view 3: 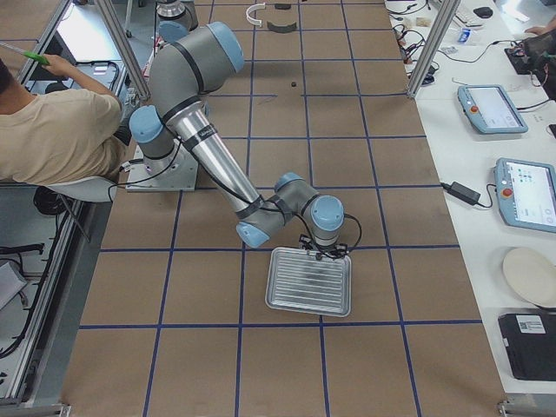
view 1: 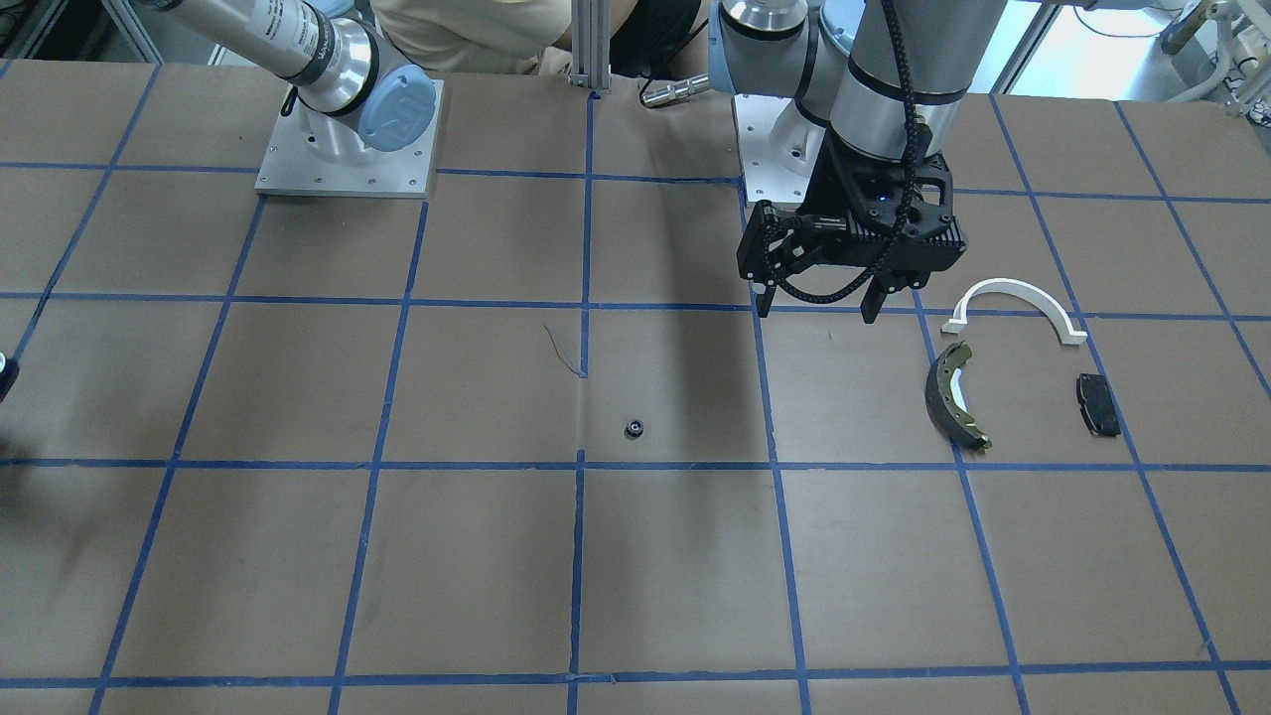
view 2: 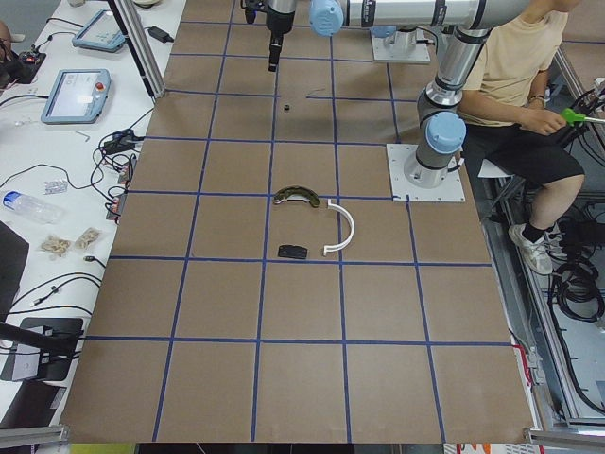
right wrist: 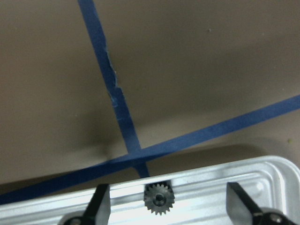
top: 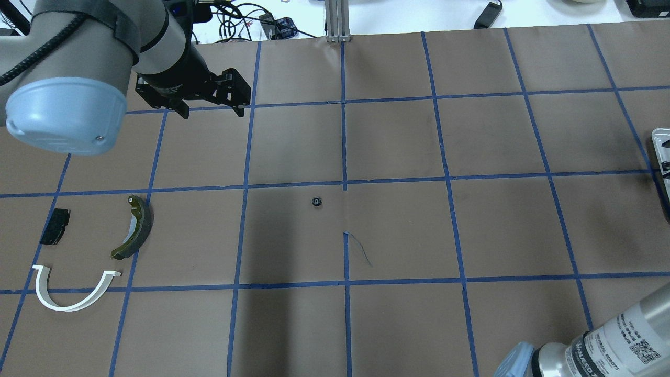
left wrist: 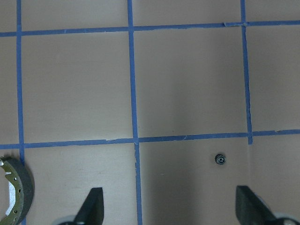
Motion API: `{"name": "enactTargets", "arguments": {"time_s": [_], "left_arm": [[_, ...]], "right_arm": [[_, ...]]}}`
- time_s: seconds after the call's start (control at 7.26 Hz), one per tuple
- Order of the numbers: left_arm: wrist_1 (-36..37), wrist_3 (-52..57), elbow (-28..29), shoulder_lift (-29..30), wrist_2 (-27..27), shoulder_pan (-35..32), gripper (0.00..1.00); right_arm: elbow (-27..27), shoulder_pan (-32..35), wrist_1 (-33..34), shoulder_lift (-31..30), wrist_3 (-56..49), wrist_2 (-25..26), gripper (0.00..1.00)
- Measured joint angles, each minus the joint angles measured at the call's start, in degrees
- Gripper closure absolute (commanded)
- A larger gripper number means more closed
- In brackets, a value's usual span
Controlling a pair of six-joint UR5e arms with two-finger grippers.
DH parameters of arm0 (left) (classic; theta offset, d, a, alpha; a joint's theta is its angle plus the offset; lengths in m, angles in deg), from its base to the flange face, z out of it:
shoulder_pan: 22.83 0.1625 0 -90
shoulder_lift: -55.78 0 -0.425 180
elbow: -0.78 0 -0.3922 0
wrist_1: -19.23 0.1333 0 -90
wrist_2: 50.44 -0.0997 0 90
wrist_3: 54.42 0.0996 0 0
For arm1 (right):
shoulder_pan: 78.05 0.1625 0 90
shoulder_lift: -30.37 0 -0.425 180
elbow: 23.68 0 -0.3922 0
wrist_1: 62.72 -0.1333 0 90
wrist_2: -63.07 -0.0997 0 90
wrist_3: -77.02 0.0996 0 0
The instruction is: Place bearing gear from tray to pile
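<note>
Lettering is showing in several spots.
The white label [top: 623, 340] on the right arm's tube, lower right of the overhead view, is reading "UNIVERSAL ROBOTS" beside QR codes; a blue joint cap [view 1: 397, 111], upper left of the front-facing view, is carrying an embossed UR logo.

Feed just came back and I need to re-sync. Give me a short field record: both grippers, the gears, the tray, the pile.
left gripper: open, empty, high above table
right gripper: open, above tray gear
tray gear: in tray, by its rim
loose gear: table centre, apart from pile
pile: white arch, brake shoe, black pad
</note>
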Motion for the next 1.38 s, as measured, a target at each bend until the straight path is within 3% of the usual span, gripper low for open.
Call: {"name": "enactTargets", "arguments": {"time_s": [0.28, 0.69, 0.83, 0.96, 1.38], "left_arm": [[0.0, 0.0, 0.0, 0.0, 0.0, 0.0, 0.00], [0.0, 0.0, -0.1, -0.1, 0.0, 0.0, 0.00], [0.0, 0.0, -0.1, -0.1, 0.0, 0.0, 0.00], [0.0, 0.0, -0.1, -0.1, 0.0, 0.0, 0.00], [0.0, 0.0, -0.1, -0.1, 0.0, 0.0, 0.00]], "right_arm": [[0.0, 0.0, 0.0, -0.1, 0.0, 0.7, 0.15], [0.1, -0.1, 0.0, 0.0, 0.2, 1.6, 0.27], [0.1, -0.1, 0.0, 0.0, 0.2, 1.7, 0.39], [0.1, -0.1, 0.0, 0.1, 0.3, 1.7, 0.67], [-0.2, -0.1, 0.0, 0.1, 1.0, 1.9, 0.93]]}}
